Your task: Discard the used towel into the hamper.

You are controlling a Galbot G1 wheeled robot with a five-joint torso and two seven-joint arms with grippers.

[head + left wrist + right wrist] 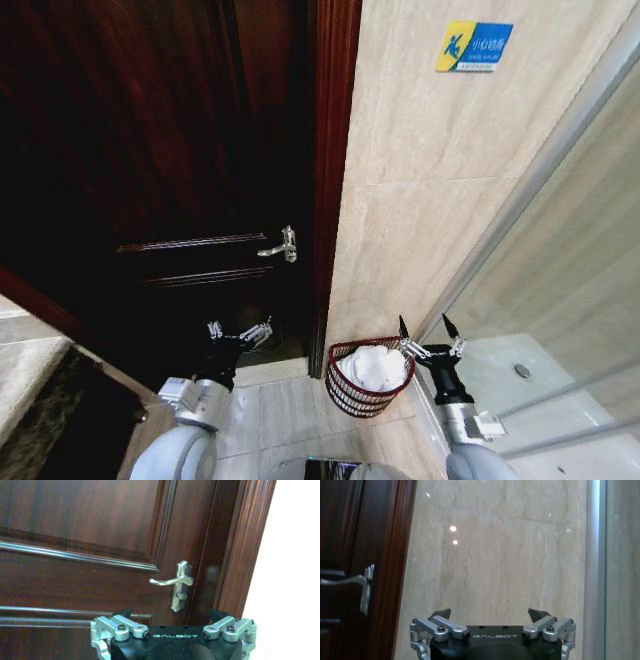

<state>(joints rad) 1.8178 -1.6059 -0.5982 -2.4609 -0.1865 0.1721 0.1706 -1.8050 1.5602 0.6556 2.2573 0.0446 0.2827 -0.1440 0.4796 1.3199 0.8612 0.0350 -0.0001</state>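
Note:
The hamper [345,392], a small round reddish-brown wire basket, stands on the floor against the tiled wall. A white towel [375,366] lies bunched inside it. My right gripper [425,327] hangs open just to the right of the hamper's rim, above the floor, with nothing between its fingers; in the right wrist view its fingertips [441,613] stand wide apart before the beige wall. My left gripper [240,332] is raised in front of the dark door, left of the hamper, open and empty; the left wrist view shows its fingers [122,614] spread.
A dark wooden door [150,150] with a silver lever handle [280,246] fills the left. A beige tiled wall [430,190] with a blue and yellow sign [474,46] rises behind the hamper. A glass shower partition [570,250] stands right; a stone counter edge [30,380] lies at lower left.

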